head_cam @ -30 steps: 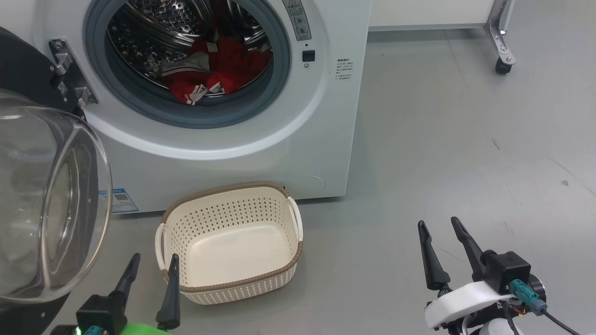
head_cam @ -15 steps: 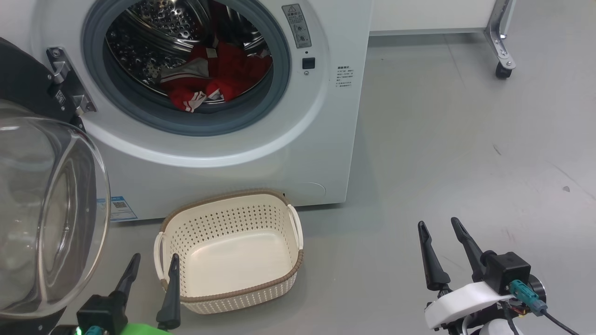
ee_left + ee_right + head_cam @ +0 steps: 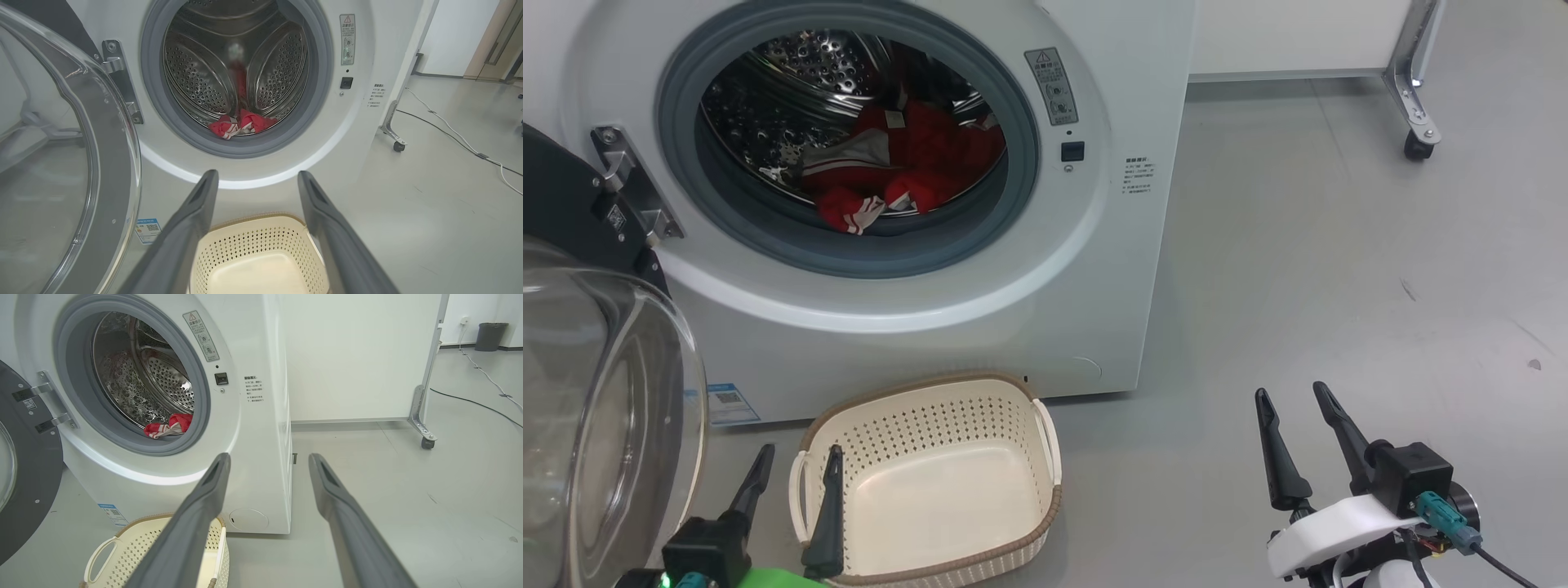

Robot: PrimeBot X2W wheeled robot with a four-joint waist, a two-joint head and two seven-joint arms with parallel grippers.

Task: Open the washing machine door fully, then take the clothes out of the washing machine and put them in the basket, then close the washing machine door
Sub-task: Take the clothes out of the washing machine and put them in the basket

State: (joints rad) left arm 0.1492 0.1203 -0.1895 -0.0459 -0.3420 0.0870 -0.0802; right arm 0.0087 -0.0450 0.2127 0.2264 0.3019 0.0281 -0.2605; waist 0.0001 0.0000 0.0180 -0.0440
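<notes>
One washing machine [image 3: 915, 327] is seen, and its one washing machine door [image 3: 613, 408] is swung wide open to the left. A single heap of the clothes [image 3: 890, 163] is left low in the drum, red with white striped trim; the garments cannot be counted apart. One basket [image 3: 947, 384] is set on the floor just before the machine. Two hands are seen, the left hand [image 3: 800, 449] and the right hand [image 3: 1290, 390], each with two fingers spread and nothing gripped.

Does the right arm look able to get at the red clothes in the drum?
Probably yes, with a forward reach: the washing machine door hangs open at the left, the right gripper is open and empty, and nothing stands between it and the red clothes.
</notes>
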